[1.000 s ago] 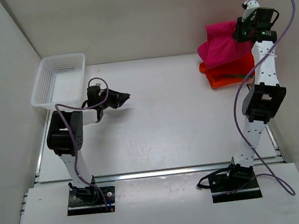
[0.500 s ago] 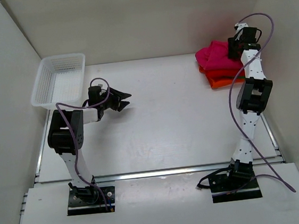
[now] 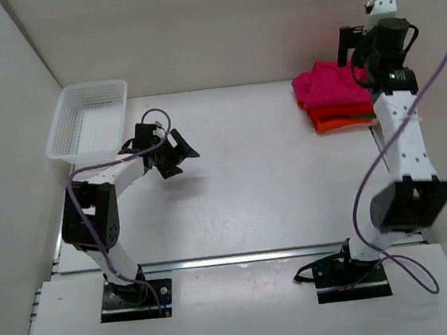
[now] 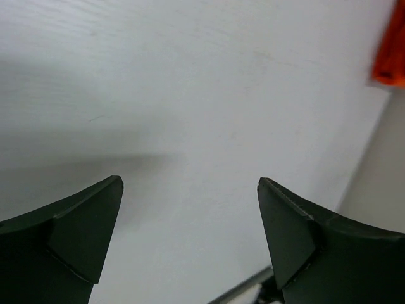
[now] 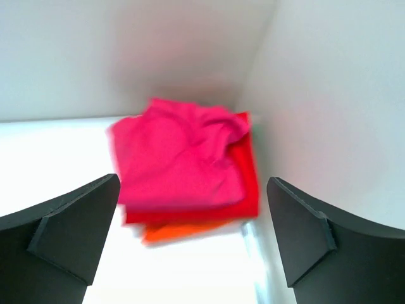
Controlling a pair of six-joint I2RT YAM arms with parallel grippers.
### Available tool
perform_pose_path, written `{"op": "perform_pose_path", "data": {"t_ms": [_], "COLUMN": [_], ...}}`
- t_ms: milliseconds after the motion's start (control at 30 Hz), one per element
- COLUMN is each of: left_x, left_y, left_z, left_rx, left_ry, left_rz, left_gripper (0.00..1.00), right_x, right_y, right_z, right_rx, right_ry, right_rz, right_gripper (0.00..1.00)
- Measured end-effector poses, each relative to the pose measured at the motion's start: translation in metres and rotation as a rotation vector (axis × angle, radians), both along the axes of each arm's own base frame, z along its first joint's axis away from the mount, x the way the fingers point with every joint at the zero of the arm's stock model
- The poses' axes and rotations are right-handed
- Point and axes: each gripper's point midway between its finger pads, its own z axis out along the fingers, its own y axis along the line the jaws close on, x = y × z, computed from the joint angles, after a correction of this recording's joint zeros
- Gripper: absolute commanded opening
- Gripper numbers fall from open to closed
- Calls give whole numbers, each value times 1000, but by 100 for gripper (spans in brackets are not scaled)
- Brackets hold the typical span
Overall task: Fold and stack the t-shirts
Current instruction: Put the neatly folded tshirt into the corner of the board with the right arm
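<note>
A: Which step is this?
B: Stacking, near the end I'd say. The pink t-shirt (image 3: 325, 85) lies on top of the red t-shirt (image 5: 248, 185), with the orange t-shirt (image 3: 345, 123) at the bottom. One pile, far right corner of the table (image 3: 249, 181), close to the side wall (image 5: 329, 95)
A: Is there a green one?
B: Can't make it out from here
A: What about the right gripper (image 5: 193, 182)?
B: Jaws spread wide, nothing between them. It hangs above the pile and clear of the cloth. In its own camera the pile sits right between the two fingers, lower down
A: And the left gripper (image 3: 172, 153)?
B: Same, wide and empty, over bare table. It's near the white basket (image 3: 65, 124) and well apart from the pile
A: Is the pile neat?
B: Roughly. The pink one is lumpy along its back edge and the orange one pokes out in front
A: So what's next?
B: My guess, nothing is left loose on the table, so either pull both arms back or drop the right one to flatten the pink top. That would need a straight descent and a light touch, or the stack slides toward the wall
</note>
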Motion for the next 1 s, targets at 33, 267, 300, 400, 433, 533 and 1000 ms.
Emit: {"op": "perform_pose_path", "data": {"t_ms": [33,267,300,400,433,533,1000], "left_x": [-5,-50,-59,-91,-101,-121,-157], "left_y": [6,68,77,101,104,95,98], "left_z": [1,13,16,25,29,40,54], "left_rx": [63,428,443,480,488,486,544], "left_ry": [-8,-19,-30,-84,-106,-186,-343], "left_rz": [-13,-63,-60,-53,-59,-117,-228], "left_gripper": [98,99,98,98,99,99,99], "right_x": [-24,-121,-133,-170,-185,-215,-249], "right_y": [15,140,155,175,175,174,187], "right_z": [15,-62,-86,-186,-213,-247,-263], "right_rx": [13,166,188,234,246,272,362], "right_ry": [-41,85,141,406,486,611,565], "right_rz": [17,231,265,291,282,263,326], "right_gripper": [99,99,99,99,99,99,99]}}
